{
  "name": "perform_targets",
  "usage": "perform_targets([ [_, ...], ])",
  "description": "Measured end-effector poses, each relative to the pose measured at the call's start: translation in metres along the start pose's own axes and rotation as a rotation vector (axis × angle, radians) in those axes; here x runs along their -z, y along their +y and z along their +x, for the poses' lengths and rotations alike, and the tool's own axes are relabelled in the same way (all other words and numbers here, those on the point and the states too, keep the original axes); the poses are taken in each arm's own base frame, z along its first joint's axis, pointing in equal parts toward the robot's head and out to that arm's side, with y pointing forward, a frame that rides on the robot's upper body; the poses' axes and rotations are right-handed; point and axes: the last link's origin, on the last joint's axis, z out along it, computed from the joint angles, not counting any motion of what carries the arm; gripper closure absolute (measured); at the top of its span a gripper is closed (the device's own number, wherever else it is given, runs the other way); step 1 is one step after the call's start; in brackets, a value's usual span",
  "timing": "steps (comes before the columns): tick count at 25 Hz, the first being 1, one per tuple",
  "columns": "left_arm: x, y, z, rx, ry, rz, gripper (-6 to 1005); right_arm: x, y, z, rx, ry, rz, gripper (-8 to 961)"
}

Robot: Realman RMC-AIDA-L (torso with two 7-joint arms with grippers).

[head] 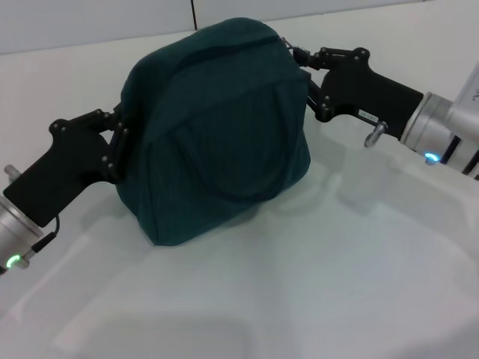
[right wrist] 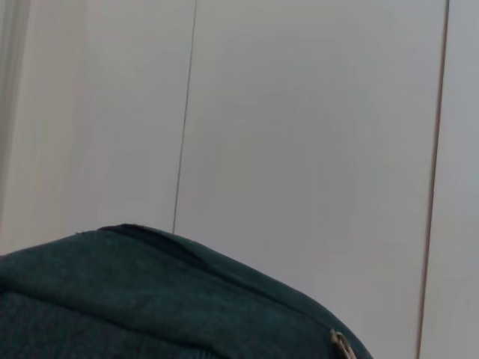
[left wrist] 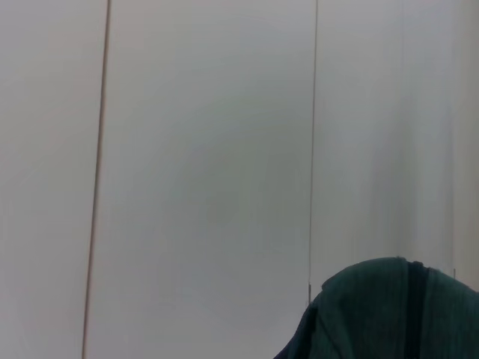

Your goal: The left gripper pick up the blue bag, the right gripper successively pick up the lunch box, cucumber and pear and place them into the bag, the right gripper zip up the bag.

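So the blue bag is sitting on the white counter, a bit left of middle and toward the far side, and it looks closed up: the top is domed over and I can't see any silvery lining or open mouth from the head view. The right wrist view shows the zipper line running along the top with the metal pull down at the end of it, which reads to me as zipped all the way or very close to it.

No lunch box, cucumber or pear anywhere on the counter, so my guess is all three are already inside. Basically the last step.

The left hand is at the bag's left side, touching the fabric; can't tell if it's pinching anything since the tips are hidden against the bag. The right hand is up at the bag's far right top corner, right where the zipper ends. Can't tell its fingers either.

What's left is probably gripping the zipper pull and tugging it, then letting go and backing off.
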Motion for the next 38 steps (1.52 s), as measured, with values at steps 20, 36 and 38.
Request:
perform_targets([
  [20,-0.002,-0.003,0.003,-0.001,0.012,0.013,945,0.029,-0.016,0.017,-0.061,0.018,0.206,916],
  [36,-0.002,-0.004,0.004,0.002,0.011,0.009,945,0.045,-0.020,0.031,-0.122,0.070,0.266,920],
  [38,-0.002,-0.004,0.004,0.003,0.011,0.009,945,0.047,-0.020,0.032,-0.120,0.073,0.266,920],
])
